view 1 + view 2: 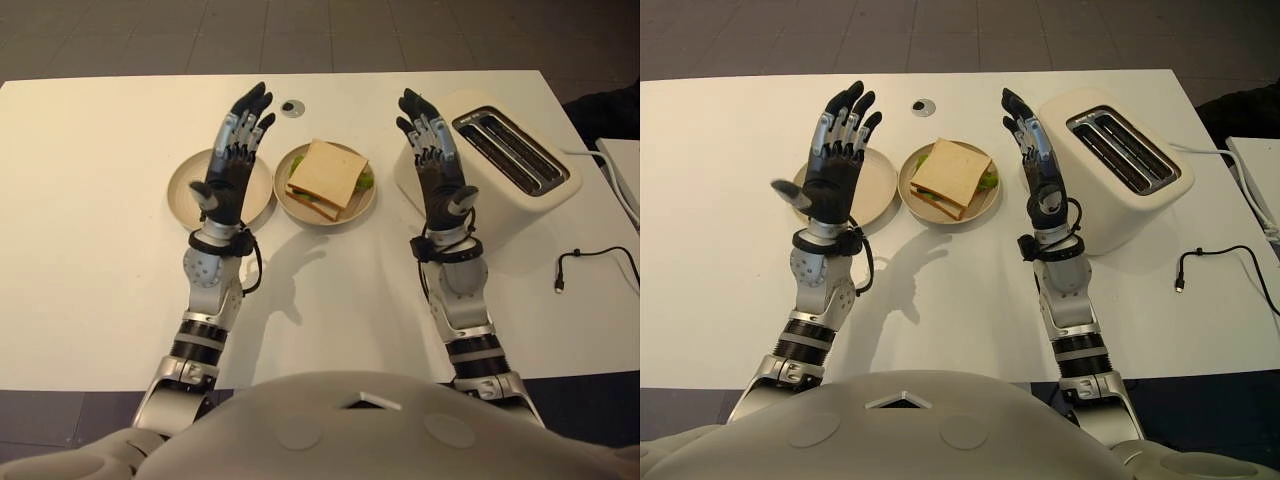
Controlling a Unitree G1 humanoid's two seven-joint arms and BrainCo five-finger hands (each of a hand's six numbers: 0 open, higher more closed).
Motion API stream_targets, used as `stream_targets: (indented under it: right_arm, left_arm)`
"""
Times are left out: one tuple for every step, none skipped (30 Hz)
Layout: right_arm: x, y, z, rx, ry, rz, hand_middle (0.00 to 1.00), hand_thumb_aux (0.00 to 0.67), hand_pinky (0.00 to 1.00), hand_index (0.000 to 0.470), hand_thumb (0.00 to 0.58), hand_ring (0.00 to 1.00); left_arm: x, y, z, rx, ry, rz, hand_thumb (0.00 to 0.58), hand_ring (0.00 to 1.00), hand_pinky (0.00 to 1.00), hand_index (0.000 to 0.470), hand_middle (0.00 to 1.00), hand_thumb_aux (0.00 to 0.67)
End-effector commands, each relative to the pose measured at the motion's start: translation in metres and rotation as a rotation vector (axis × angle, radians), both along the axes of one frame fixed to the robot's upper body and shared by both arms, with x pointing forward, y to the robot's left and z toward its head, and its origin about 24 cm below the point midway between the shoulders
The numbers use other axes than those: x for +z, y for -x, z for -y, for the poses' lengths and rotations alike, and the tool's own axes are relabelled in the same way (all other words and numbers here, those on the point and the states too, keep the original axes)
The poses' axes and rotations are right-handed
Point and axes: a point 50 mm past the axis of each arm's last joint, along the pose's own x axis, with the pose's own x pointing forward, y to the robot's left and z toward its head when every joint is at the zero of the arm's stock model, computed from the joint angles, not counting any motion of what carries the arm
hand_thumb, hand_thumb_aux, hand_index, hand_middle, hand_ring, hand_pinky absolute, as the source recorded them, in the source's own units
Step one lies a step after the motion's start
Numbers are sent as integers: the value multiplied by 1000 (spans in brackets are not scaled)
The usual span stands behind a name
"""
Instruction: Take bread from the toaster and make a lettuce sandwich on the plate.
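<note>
Your left hand (232,165) and right hand (438,165) both stand upright above the tabletop (90,260). Their fingers are spread apart and they grip nothing, a pose that reads as keeping clear of the food so nothing gets knocked.

The sandwich (328,172) lies between the two hands, a little nearer the left one, on the plate (284,198). It has one bread slice on top and another beneath, with lettuce (366,182) peeking out on the side toward your right hand. It sits well inside the rim, so the stacking looks finished and the task looks essentially done.

A second plate (262,190) lies under and behind your left hand, close beside the sandwich plate, and its visible part is bare. The toaster (525,200) stands just past your right hand on its outer side. Its slots (510,150) look dark and breadless, as you'd expect with both slices out. A loose cable (592,255) lies further out that way, well apart from the hand.
</note>
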Motion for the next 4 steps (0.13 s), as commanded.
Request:
stream_targets:
  right_arm:
    - [8, 1, -6, -40, -55, 35, 0, 0, 0, 0, 0, 0]
    - [11, 3, -11, -61, -41, 56, 0, 0, 0, 0, 0, 0]
    - [12, 3, -15, -74, -37, 60, 0, 0, 0, 0, 0, 0]
    - [12, 3, -18, -88, -28, 56, 0, 0, 0, 0, 0, 0]
  left_arm:
    - [3, -4, 2, 116, -51, -35, 0, 0, 0, 0, 0, 0]
    - [5, -5, 3, 150, -74, -21, 0, 0, 0, 0, 0, 0]
    - [6, -6, 4, 186, -95, -5, 0, 0, 0, 0, 0, 0]
    - [7, -7, 5, 213, -103, 10, 0, 0, 0, 0, 0, 0]
